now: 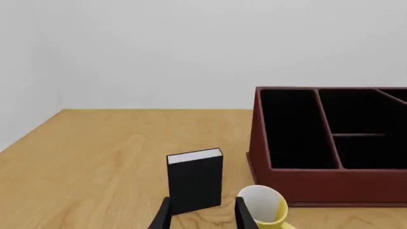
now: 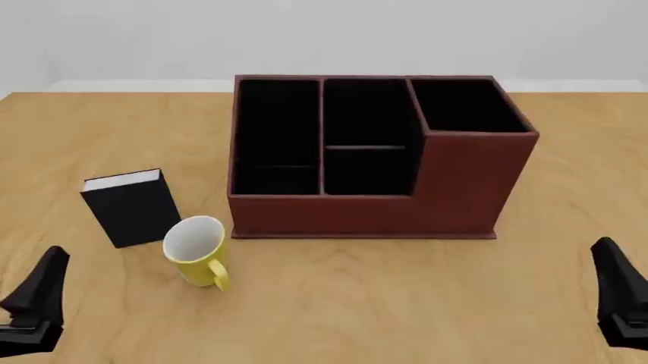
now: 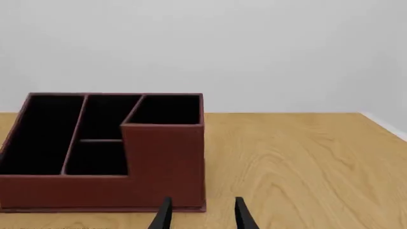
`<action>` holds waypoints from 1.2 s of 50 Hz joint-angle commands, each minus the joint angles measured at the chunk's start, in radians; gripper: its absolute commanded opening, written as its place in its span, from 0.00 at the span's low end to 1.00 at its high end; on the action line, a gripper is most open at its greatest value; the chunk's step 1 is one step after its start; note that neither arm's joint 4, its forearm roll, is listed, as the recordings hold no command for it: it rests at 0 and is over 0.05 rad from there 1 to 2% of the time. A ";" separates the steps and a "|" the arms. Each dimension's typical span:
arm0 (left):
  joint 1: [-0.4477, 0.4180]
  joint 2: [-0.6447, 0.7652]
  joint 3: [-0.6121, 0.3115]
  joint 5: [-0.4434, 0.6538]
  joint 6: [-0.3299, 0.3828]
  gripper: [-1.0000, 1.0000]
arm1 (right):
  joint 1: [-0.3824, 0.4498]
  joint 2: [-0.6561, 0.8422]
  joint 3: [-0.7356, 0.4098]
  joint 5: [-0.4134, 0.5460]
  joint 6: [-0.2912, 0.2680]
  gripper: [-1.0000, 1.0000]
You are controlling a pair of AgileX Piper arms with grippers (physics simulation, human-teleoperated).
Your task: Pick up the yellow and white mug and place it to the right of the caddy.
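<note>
Front and wrist views of the start of the pick. The mug (image 2: 196, 248) stood on the table (image 2: 385, 303) just off the caddy's (image 2: 365, 152) front-left corner, close beside a small black book (image 2: 130, 205) on its left; its mouth tipped up toward the camera and its handle pointed toward the arms' side. The left gripper (image 2: 36, 303) hung at the near left edge, fingers parted and holding nothing; in its wrist view the mug (image 1: 264, 206) lay ahead and just outside one finger (image 1: 245, 214), so a small sideways shift would probably be needed to centre it. The right gripper (image 2: 620, 299) waited at the near right edge, likewise spread and empty, with the caddy (image 3: 105, 143) between it and the mug. The left arm was judged clearly nearer. Bare table lay right of the caddy.
</note>
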 commanded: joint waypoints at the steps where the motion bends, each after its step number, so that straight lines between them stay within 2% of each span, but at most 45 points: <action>1: -0.008 0.003 -0.010 0.001 0.000 1.00 | 0.031 0.002 0.000 -0.024 0.064 1.00; 2: -0.007 0.003 -0.012 0.003 -0.008 1.00 | 0.053 0.005 0.004 -0.027 0.056 1.00; 4: -0.009 0.001 -0.013 0.004 -0.002 1.00 | 0.062 0.071 0.029 -0.107 0.027 1.00; 6: -0.026 0.001 -0.019 0.012 -0.028 1.00 | 0.091 0.093 0.034 -0.127 0.019 1.00; 9: -0.027 0.001 -0.026 0.005 0.006 1.00 | 0.107 0.144 0.026 -0.157 0.010 1.00; 15: -0.031 0.003 -0.030 0.013 0.001 1.00 | 0.163 0.242 0.013 -0.202 -0.018 1.00; 19: -0.031 0.001 -0.039 0.019 0.007 1.00 | 0.193 0.274 0.008 -0.225 -0.021 1.00; 29: -0.016 -0.002 -0.081 0.047 0.034 1.00 | 0.299 0.480 0.026 -0.436 0.001 1.00; 31: -0.022 -0.002 -0.095 0.056 0.015 1.00 | 0.321 0.522 0.031 -0.476 -0.002 1.00; 37: -0.014 -0.002 -0.103 0.059 0.018 1.00 | 0.380 0.648 0.031 -0.597 -0.012 1.00; 38: -0.029 -0.002 -0.107 0.069 -0.013 1.00 | 0.383 0.652 0.027 -0.601 -0.016 1.00; 39: -0.027 -0.002 -0.112 0.066 -0.006 1.00 | 0.392 0.666 0.023 -0.610 -0.016 1.00; 40: -0.022 -0.002 -0.115 0.055 0.040 1.00 | 0.409 0.689 0.019 -0.631 -0.012 1.00; 42: -0.025 -0.002 -0.119 0.069 0.015 1.00 | 0.425 0.745 0.017 -0.680 -0.017 1.00; 46: -0.024 -0.002 -0.127 0.075 0.020 1.00 | 0.472 0.830 0.007 -0.758 -0.020 1.00; 49: -0.018 -0.002 -0.129 0.075 0.032 1.00 | 0.500 0.843 0.004 -0.782 -0.015 1.00; 52: -0.018 -0.002 -0.146 0.085 0.024 1.00 | 0.534 0.932 -0.002 -0.845 -0.030 1.00; 60: -0.015 -0.002 -0.129 0.074 0.031 1.00 | 0.595 1.040 -0.023 -0.926 -0.036 1.00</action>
